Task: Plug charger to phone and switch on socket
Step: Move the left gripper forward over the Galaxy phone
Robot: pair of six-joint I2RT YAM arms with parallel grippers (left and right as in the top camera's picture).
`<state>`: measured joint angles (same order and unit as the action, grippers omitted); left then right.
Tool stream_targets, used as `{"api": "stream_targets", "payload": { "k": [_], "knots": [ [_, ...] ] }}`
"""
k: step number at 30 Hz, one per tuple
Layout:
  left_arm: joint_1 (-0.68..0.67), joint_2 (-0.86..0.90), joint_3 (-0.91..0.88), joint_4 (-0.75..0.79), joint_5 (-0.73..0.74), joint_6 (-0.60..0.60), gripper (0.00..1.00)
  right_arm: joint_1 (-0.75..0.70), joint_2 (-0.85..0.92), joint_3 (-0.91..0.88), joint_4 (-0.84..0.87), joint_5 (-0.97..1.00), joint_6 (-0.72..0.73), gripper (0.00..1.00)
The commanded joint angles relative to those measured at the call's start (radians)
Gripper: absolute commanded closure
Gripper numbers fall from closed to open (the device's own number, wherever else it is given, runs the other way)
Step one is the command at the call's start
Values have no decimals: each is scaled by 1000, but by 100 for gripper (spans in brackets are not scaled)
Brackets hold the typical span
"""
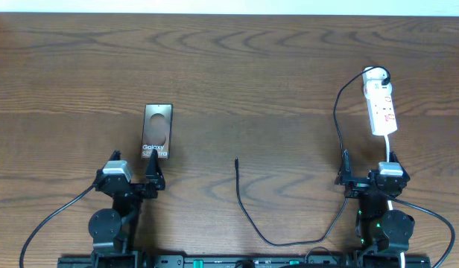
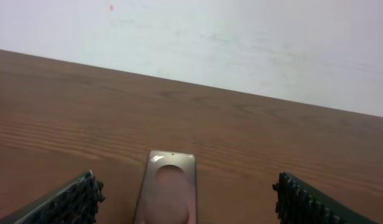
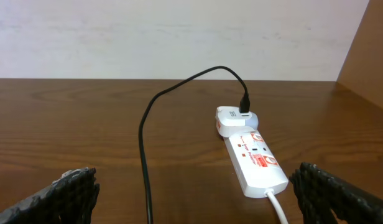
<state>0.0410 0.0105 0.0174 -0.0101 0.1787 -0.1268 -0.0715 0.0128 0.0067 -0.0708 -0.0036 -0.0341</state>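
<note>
The phone (image 1: 157, 132) lies flat at the left of the table, with its dark face, oval and white "Galaxy" lettering up. My left gripper (image 1: 135, 170) sits just short of it, open; in the left wrist view the phone (image 2: 168, 193) lies between and ahead of the spread fingers (image 2: 73, 202). The socket (image 1: 381, 108) is a white strip at the right with a white adapter at its far end. The charger cable (image 1: 289, 242) runs from that adapter in a long loop to its plug tip (image 1: 237, 161), which lies loose mid-table. My right gripper (image 1: 369, 170) is open short of the socket (image 3: 257, 162), with the charger cable (image 3: 145, 155) seen between its fingers in the right wrist view.
The socket's white cord (image 3: 277, 205) runs back toward the right arm base. A white wall stands beyond the table's far edge (image 2: 241, 93). A brown panel (image 3: 372, 56) rises at the right side. Bare wood lies between the phone and the plug tip.
</note>
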Motion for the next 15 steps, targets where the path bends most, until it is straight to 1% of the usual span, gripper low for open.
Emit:
{"api": "stream_targets", "payload": {
  "k": [1,3,6,9,11,15],
  "knots": [
    [-1,-5,35,-28,103,8,13,8,0,-1,-5,-2,-5,1],
    [-1,-1,69,-39,106,26,13,8,0,-1,-5,-2,-4,1],
    [-1,35,158,-76,105,83,13,8,0,-1,-5,-2,-5,1],
    [-1,124,273,-120,101,137,13,8,0,-1,-5,-2,-5,1],
    [-1,237,377,-176,99,181,13,8,0,-1,-5,-2,-5,1],
    [-1,499,588,-307,83,187,13,8,0,-1,-5,-2,-4,1]
  ]
}}
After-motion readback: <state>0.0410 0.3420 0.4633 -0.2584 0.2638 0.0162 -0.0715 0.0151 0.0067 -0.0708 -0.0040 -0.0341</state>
